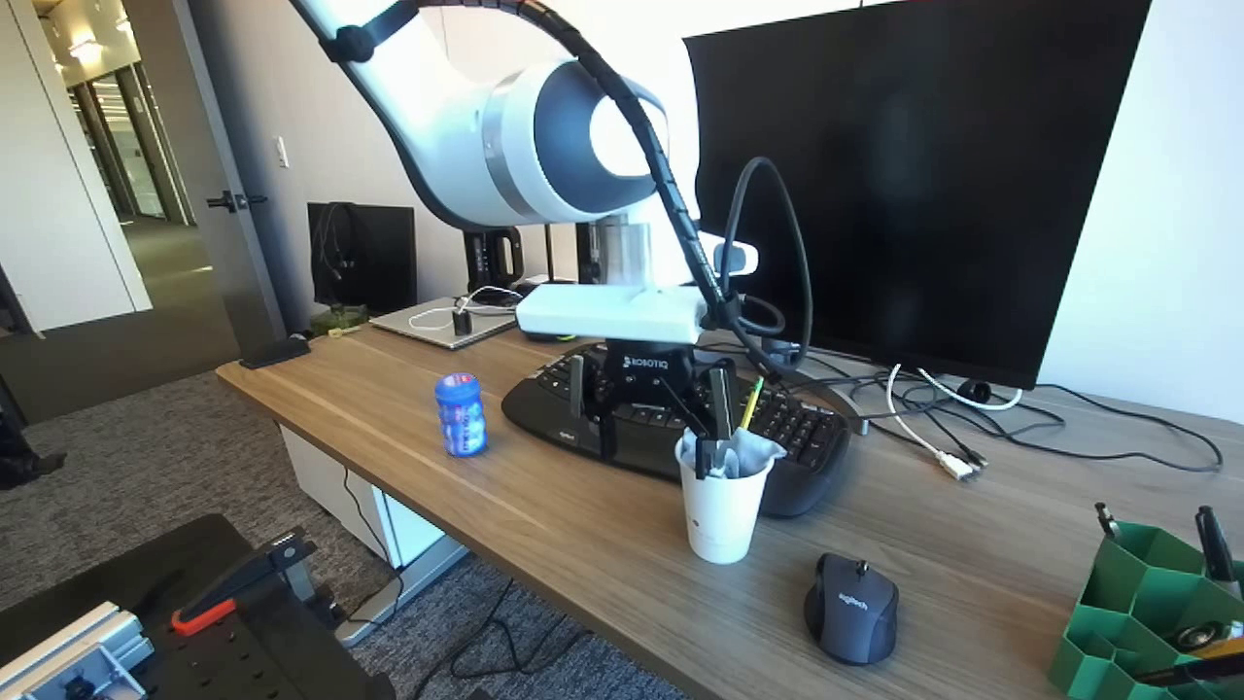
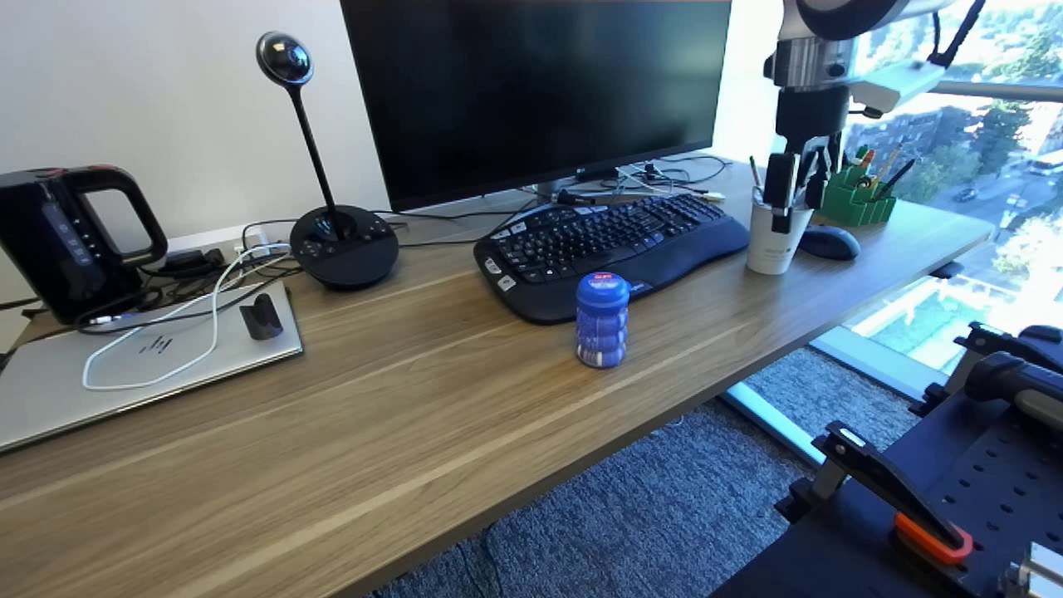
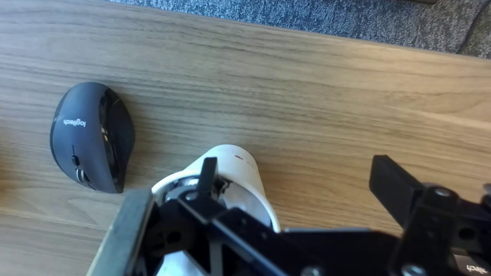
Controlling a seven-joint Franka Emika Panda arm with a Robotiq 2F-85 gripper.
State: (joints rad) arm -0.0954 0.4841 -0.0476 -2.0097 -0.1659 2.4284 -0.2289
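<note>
the robotiq gripper point(image 1: 654, 449) stands spread wide with nothing held; in the wrist view one finger point(image 3: 207, 176) sits over the mouth of the white paper cup point(image 1: 724, 525) and the opposite finger point(image 3: 395, 188) hangs well apart, outside it. whether the cup is touched, i cannot tell. it stands upright on the wood-grain desk point(image 1: 583, 525), a yellow-green pencil point(image 1: 751, 401) poking out. in an exterior view, the logitech mouse point(image 1: 851, 612) lies near and right of it, the black keyboard point(image 1: 544, 413) on its far side, the blue lidded bottle point(image 1: 462, 418) to the left.
</note>
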